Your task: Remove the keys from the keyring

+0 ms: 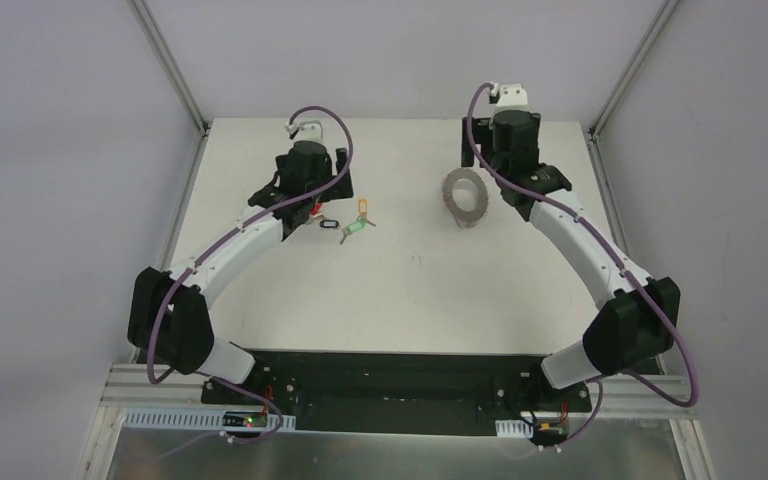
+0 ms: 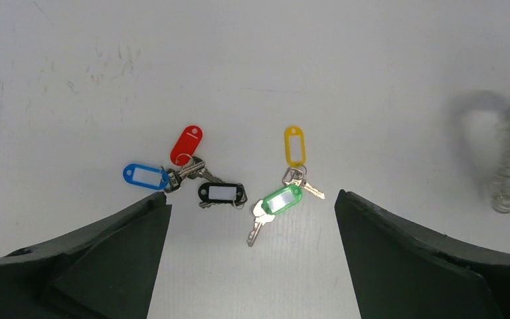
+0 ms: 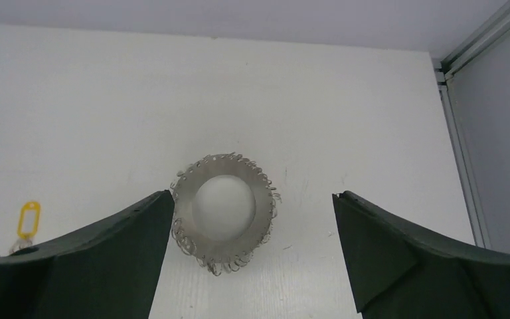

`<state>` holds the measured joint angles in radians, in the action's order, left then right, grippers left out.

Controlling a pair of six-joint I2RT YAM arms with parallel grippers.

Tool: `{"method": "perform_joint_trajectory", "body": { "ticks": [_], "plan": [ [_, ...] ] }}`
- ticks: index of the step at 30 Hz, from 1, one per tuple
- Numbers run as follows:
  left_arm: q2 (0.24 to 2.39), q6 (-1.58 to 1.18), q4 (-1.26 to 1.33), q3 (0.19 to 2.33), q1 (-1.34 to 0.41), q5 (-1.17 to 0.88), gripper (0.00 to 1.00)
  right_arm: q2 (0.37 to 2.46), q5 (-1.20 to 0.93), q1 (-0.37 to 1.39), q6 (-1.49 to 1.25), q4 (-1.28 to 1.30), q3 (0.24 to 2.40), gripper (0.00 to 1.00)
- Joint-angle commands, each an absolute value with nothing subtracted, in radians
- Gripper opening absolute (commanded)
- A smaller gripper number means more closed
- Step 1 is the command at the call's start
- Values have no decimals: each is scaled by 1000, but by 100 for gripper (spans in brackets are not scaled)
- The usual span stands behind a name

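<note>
Left gripper (image 2: pixel 251 199), jaws spread wide and gripping nothing, is hovering over the keys (image 2: pixel 220 193) left of the counter's (image 1: pixel 400 300) centre. The green-tagged key (image 2: pixel 280 199) is pointing its blade toward the near edge. Right gripper (image 3: pixel 253 195), likewise parted and empty, is framing the keyring (image 3: pixel 222 212) nearer the far-right corner. Bare surface is surrounding both.

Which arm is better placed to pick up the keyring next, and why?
Right. The right claw is open, with the keyring lying framed between its fingers. The left claw, also open, hovers over the loose keys, with the keyring off at its view's edge.
</note>
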<state>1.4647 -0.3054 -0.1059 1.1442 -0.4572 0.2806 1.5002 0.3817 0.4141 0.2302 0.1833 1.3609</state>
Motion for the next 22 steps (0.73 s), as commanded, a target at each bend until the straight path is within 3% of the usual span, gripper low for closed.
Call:
{"method": "perform_joint_trajectory", "body": {
  "ticks": [1, 11, 22],
  "plan": [
    [1357, -495, -108, 1186, -456, 423, 99, 1383, 477, 413, 157, 150, 1428, 99],
    [1063, -316, 32, 1174, -472, 691, 99, 895, 447, 413, 211, 59, 1211, 99],
    [938, -158, 67, 1283, -477, 632, 99, 751, 404, 414, 250, 138, 1270, 99]
  ]
}}
